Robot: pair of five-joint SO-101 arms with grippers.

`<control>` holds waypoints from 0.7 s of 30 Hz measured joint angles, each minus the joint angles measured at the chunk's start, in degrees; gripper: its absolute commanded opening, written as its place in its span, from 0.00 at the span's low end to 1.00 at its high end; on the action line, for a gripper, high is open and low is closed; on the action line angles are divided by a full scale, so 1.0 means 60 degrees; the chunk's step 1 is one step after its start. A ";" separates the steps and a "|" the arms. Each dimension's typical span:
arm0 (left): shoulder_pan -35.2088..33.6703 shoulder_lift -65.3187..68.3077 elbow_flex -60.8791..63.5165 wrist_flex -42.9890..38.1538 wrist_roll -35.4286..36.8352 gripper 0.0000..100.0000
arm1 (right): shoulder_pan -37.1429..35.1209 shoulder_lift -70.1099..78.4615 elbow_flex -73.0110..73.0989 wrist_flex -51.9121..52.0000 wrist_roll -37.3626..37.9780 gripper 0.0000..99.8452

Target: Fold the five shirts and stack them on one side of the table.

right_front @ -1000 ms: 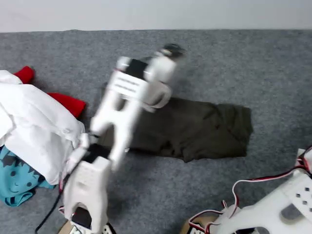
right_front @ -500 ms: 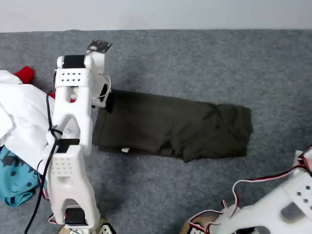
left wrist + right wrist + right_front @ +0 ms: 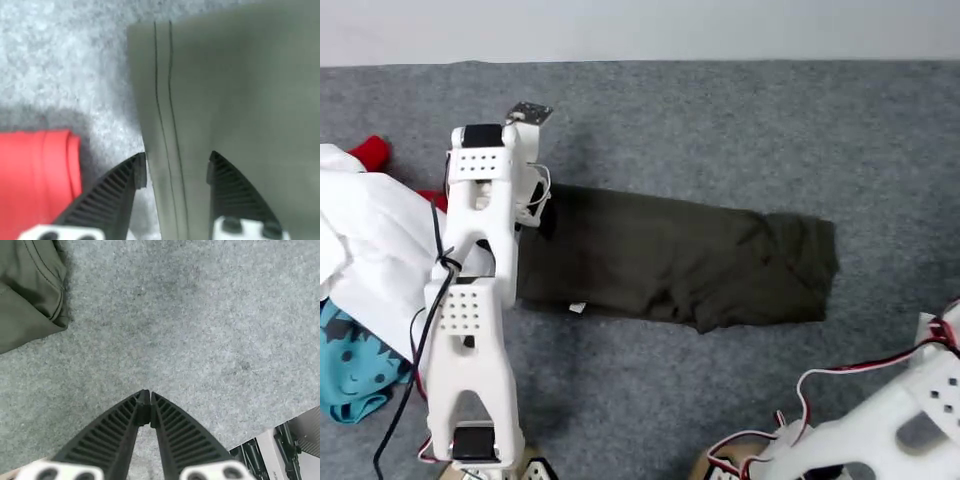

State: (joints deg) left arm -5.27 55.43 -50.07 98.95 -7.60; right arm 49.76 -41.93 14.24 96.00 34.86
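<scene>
Leftmost, crumpled white cloth shirt point(image 3: 370, 240) heaped over red shirt point(image 3: 370, 152) and teal printed shirt point(image 3: 355, 375). Beside pile, left gripper point(image 3: 177, 157) held spread, stitched end hem of folded olive-green shirt point(image 3: 680, 265) straddled; shirt laid flat mid-table on grey carpeted surface point(image 3: 720, 120). Farthest right, right gripper point(image 3: 145, 395) pressed together above bare carpet, near shirt's corner.
</scene>
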 measured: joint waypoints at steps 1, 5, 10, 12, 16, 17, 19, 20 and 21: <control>0.0000 0.0176 -0.0132 0.0000 0.0000 0.21 | 0.0000 0.0000 0.0000 0.0000 0.0000 0.01; 0.0000 0.0659 -0.0498 0.0000 0.0000 0.20 | 0.0000 0.0000 0.0000 -0.0161 0.0000 0.01; 0.0000 0.0762 -0.0630 0.0044 0.0000 0.14 | 0.0000 0.0000 0.0000 -0.0278 0.0000 0.01; 0.0103 0.0762 -0.0498 0.0044 0.0015 0.09 | 0.0000 0.0000 0.0000 -0.0322 0.0000 0.01; 0.0586 0.0659 -0.0088 0.0029 -0.0190 0.00 | 0.0000 0.0000 0.0000 -0.0322 0.0000 0.01; 0.0689 0.0645 0.0000 0.0029 -0.0410 0.01 | 0.0000 0.0000 0.0000 -0.0322 0.0000 0.01; 0.0791 0.0645 0.0029 0.0029 -0.0747 0.00 | 0.0000 0.0000 0.0000 -0.0322 0.0000 0.01; 0.0791 0.0645 0.0015 0.0044 -0.0762 0.00 | 0.0000 0.0000 0.0000 -0.0322 0.0000 0.01; 0.0791 0.0571 0.0088 0.0044 -0.0762 0.00 | 0.0000 0.0000 0.0000 -0.0322 0.0000 0.01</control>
State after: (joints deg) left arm -0.53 58.86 -49.54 99.21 -12.18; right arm 49.76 -41.93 14.24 94.07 34.86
